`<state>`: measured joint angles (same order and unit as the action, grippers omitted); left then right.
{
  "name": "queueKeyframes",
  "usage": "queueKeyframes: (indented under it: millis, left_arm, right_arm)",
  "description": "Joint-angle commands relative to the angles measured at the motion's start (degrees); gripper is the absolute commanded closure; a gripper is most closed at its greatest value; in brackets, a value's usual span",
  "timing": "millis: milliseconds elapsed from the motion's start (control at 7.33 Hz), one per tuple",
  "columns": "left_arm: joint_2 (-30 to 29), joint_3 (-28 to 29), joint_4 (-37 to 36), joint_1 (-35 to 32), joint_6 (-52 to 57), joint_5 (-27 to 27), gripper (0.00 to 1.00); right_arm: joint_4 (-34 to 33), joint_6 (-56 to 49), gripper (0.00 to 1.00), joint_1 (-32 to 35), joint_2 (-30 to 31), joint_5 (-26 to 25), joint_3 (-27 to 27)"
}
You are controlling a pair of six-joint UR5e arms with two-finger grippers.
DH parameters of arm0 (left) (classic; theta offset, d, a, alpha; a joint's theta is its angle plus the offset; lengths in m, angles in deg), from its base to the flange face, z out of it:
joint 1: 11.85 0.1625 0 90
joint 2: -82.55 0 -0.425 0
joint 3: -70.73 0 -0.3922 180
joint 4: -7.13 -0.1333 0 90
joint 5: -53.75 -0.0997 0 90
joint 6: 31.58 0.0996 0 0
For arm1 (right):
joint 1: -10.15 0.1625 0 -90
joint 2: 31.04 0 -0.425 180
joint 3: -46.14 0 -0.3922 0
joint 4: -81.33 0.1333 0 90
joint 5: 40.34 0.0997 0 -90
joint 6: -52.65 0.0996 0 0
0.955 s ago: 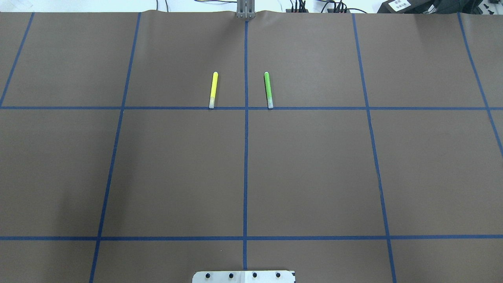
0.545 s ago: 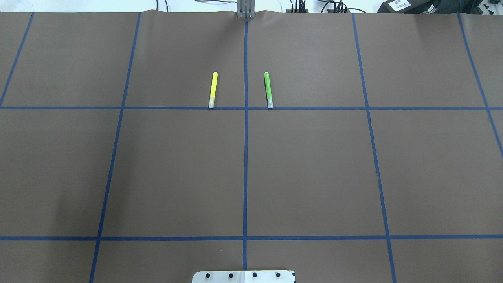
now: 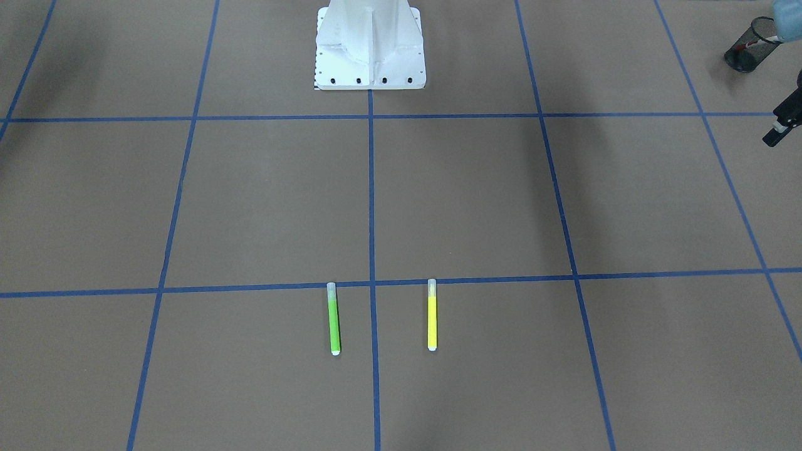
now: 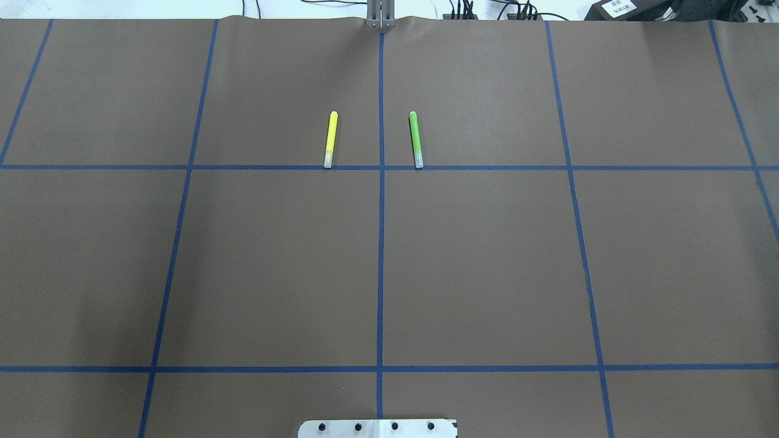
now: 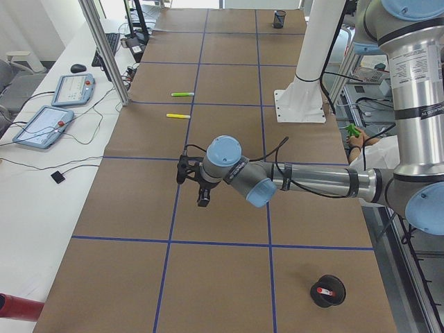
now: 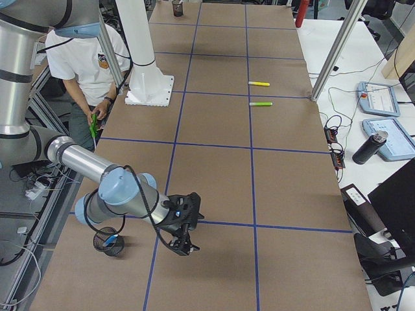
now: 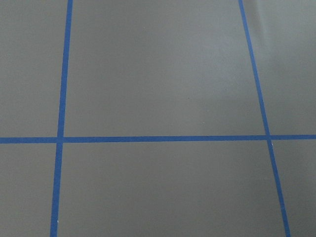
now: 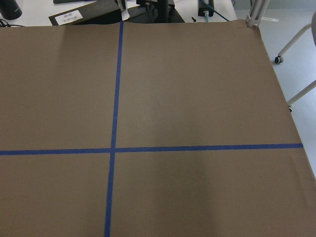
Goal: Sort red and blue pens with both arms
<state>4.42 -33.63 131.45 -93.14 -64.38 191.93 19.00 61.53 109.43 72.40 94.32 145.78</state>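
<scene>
The red pen (image 5: 324, 288) stands in a black mesh cup (image 5: 327, 291) at the table's near left end; the same cup (image 3: 745, 53) shows in the front-facing view. The blue pen (image 6: 111, 240) sits in another black mesh cup (image 6: 108, 242) at the right end. My left gripper (image 5: 202, 201) hangs over bare brown paper, away from the cup; only part of it (image 3: 779, 127) shows at the front-facing view's edge. My right gripper (image 6: 184, 247) hovers high beside the blue pen's cup. Both are open. The left wrist view shows only paper and tape lines.
A yellow marker (image 4: 330, 139) and a green marker (image 4: 416, 139) lie parallel at the far middle of the table. The white robot base (image 3: 369, 44) stands at the near middle. A person (image 6: 91, 71) stands by the base. Tablets (image 5: 41, 125) lie on the side bench.
</scene>
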Motion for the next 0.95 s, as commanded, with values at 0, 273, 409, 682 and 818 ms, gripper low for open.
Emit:
queueKeyframes:
  millis: [0, 273, 409, 682, 818]
  left_arm:
    - [-2.45, 0.12, -7.65, 0.68, 4.56, -1.67, 0.02]
    - [-10.42, 0.47, -23.94, 0.6, 16.38, -7.46, 0.02]
    - [-16.56, 2.3, -32.65, 0.43, 21.93, -9.74, 0.01]
    - [-19.51, 10.02, -34.14, 0.34, 26.37, -9.77, 0.01]
    - [-19.52, 12.93, -34.06, 0.25, 26.38, -8.38, 0.01]
  right_arm:
    - [-12.32, 0.0, 0.0, -7.58, -8.4, -0.19, 0.12]
    - [-20.35, -0.09, 0.0, -11.63, -14.04, -0.01, 0.12]
    - [-21.85, -0.09, 0.0, -13.66, -14.76, -0.1, 0.03]
    - [-23.88, -0.09, 0.0, -17.62, -15.37, -0.1, 0.12]
    - [-25.72, -0.17, 0.0, -18.68, -16.25, 0.07, 0.38]
